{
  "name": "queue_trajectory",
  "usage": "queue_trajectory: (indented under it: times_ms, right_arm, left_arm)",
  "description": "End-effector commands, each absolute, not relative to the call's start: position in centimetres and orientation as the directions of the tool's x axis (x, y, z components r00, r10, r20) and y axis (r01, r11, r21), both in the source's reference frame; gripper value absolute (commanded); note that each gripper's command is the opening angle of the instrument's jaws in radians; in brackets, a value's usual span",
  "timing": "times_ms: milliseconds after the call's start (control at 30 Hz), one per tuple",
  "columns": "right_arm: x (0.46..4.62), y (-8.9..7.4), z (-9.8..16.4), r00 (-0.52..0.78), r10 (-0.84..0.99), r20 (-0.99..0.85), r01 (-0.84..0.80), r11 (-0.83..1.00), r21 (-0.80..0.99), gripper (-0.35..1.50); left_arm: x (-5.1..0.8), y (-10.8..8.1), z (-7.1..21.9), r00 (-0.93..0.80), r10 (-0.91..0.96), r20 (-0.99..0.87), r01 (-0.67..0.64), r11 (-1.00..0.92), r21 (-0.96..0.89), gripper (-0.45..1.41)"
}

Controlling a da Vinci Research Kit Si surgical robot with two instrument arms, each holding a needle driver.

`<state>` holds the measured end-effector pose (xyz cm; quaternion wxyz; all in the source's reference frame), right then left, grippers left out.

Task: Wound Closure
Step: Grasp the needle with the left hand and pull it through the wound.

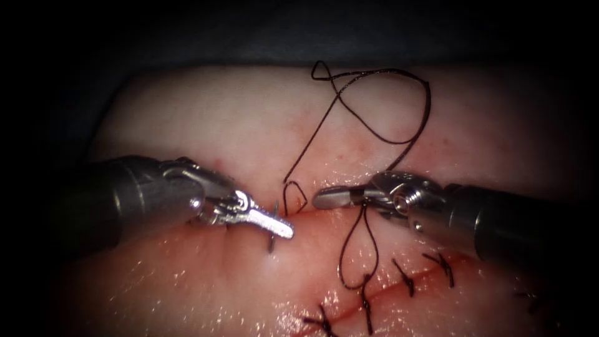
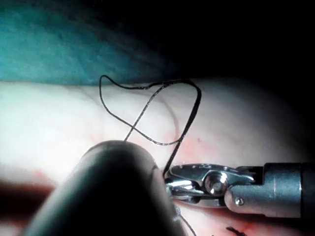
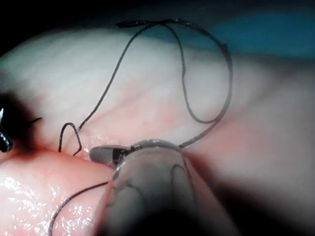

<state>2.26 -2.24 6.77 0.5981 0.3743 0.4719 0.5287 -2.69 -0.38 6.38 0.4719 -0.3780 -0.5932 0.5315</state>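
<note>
Find the left gripper [image 1: 282, 228] closed tight on the needle [image 1: 271, 244], gripping partway along the curve, with short dark lengths showing above and below the jaws. Note the needle standing near upright just left of the open end of the cut [image 1: 387, 288], lower end touching the tissue [image 1: 218, 118]; cannot tell whether it sits in the tissue or only rests on it.

Find the right gripper [image 1: 327, 197] pressed closed, with nothing visible between the tips. Note the thread [image 1: 430, 103] rising from the tissue just beside those tips, sweeping up in a wide crossed loop, coming back down to the right wrist and hanging below it in a narrow loop that reaches the stitches [image 1: 405, 279].

As a judgement, for clean work here:
- Hold the needle firmly and square to the jaws, with no twisting against the tissue.
- Watch the slack at the right wrist; probably prone to snagging on the joint.
- Keep the low loop off the finished stitches.
- Move slowly and take up slack evenly, never with a jerk at the point where the thread leaves the tissue.
</note>
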Motion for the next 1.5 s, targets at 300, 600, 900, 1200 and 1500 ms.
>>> queue_trajectory:
  times_ms: [300,600,900,1200,1500]
  right_arm:
    - [2.38,-2.2,6.8,-0.007,0.985,-0.174,-0.280,0.165,0.946,-0.35]
    - [2.41,-2.2,6.8,-0.002,0.984,-0.177,-0.289,0.169,0.942,-0.35]
    - [2.37,-2.2,6.7,0.001,0.977,-0.215,-0.282,0.207,0.937,-0.35]
    - [2.33,-1.9,6.1,0.030,0.824,-0.565,-0.276,0.550,0.788,-0.25]
    - [2.43,-1.9,5.7,-0.015,0.731,-0.682,-0.291,0.649,0.703,0.93]
  left_arm:
    - [-2.70,-0.1,6.3,-0.262,0.940,0.217,-0.053,0.211,-0.976,-0.45]
    - [-2.62,0.0,6.2,-0.333,0.867,0.371,0.012,0.398,-0.918,-0.45]
    - [-2.32,-0.1,5.8,-0.266,0.959,-0.102,0.140,-0.067,-0.988,-0.45]
    - [-2.09,-0.3,5.5,-0.094,0.551,-0.829,0.223,-0.800,-0.557,-0.45]
    - [-2.06,-0.4,5.4,-0.020,0.318,-0.948,0.096,-0.943,-0.318,-0.45]
